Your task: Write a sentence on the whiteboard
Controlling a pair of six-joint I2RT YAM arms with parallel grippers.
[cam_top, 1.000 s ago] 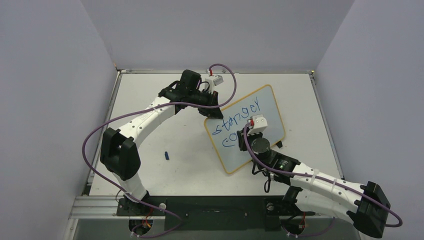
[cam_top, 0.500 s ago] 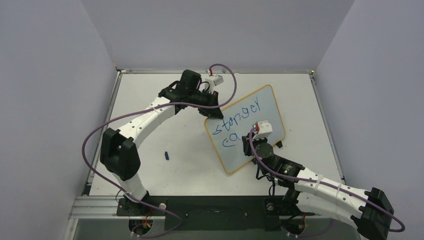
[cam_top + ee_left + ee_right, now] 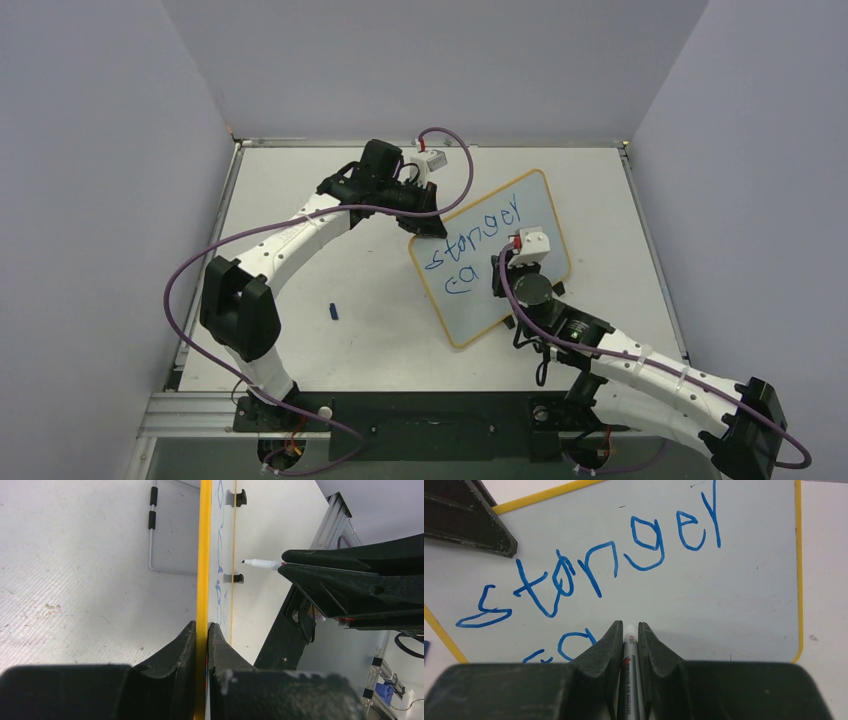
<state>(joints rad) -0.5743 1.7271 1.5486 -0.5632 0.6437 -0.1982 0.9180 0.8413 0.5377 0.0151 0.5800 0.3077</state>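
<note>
While the whiteboard (image 3: 478, 312) stands right of the table's (image 3: 600, 200) middle, its glossy white face has bare room below and right of the sentence (image 3: 475, 237), blue strokes reading "stanger" over "ca". Its corners are rounded and its frame is thin and yellow. The left gripper (image 3: 200, 626) pinches the frame's edge; the right gripper (image 3: 629, 625) clamps a marker (image 3: 629, 680), tip near the face.

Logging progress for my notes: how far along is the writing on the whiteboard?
Done: "stanger" fills the top line of the board and "ca" starts the second. In hand: the left tool clamps its yellow frame; the right tool grips the marker, aimed at the blank spot after "ca". Left: the rest of that word and anything after it; white space shows below.
</note>
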